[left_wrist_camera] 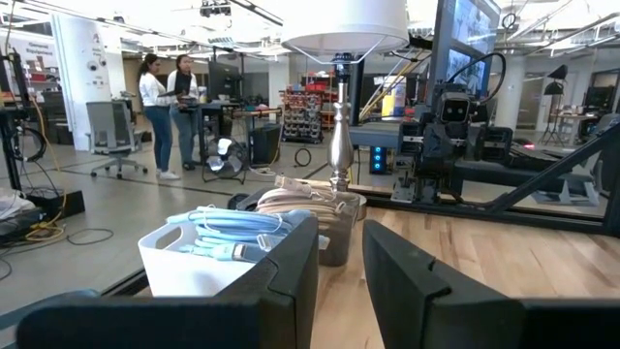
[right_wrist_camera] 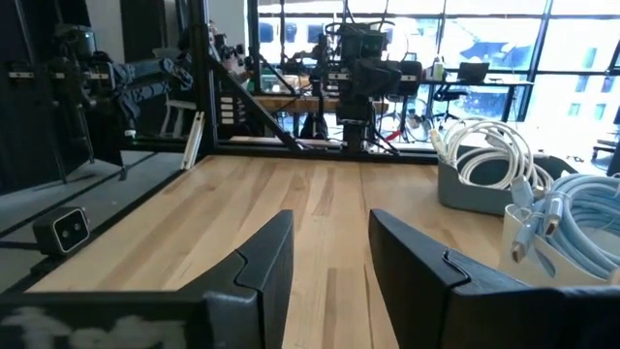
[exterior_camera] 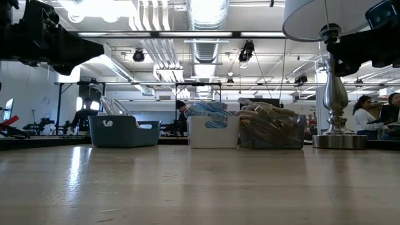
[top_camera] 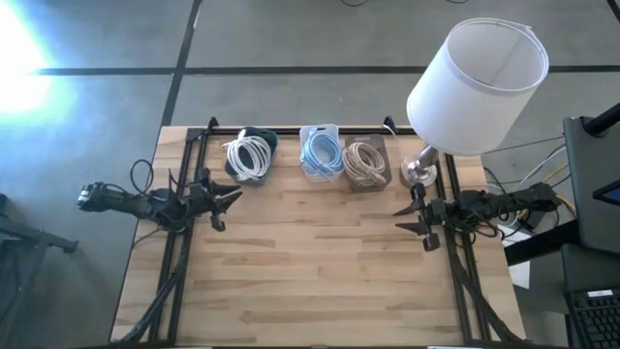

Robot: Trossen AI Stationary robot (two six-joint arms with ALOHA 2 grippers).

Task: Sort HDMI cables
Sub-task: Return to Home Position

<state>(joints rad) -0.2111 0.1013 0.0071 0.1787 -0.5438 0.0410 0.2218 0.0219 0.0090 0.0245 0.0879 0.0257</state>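
Note:
Three bins stand in a row at the table's far edge. A dark bin (top_camera: 263,142) holds white HDMI cables (top_camera: 248,156), a white bin (exterior_camera: 213,132) holds light blue coils (top_camera: 321,150), and a clear brownish bin (exterior_camera: 271,131) holds beige coils (top_camera: 364,163). My left gripper (top_camera: 231,200) hovers level by the table's left side, mostly shut and empty, pointing at the bins; its wrist view shows the blue coils (left_wrist_camera: 231,233) and the beige coils (left_wrist_camera: 298,201) past its fingers. My right gripper (top_camera: 399,220) hovers open and empty at the right side, with the white coils (right_wrist_camera: 489,153) ahead of it.
A table lamp with a chrome base (top_camera: 420,172) and a large white shade (top_camera: 478,85) stands at the far right corner, next to the beige bin and just beyond my right gripper. Bare wooden tabletop (top_camera: 320,262) stretches from the bins to the near edge. People stand in the room behind.

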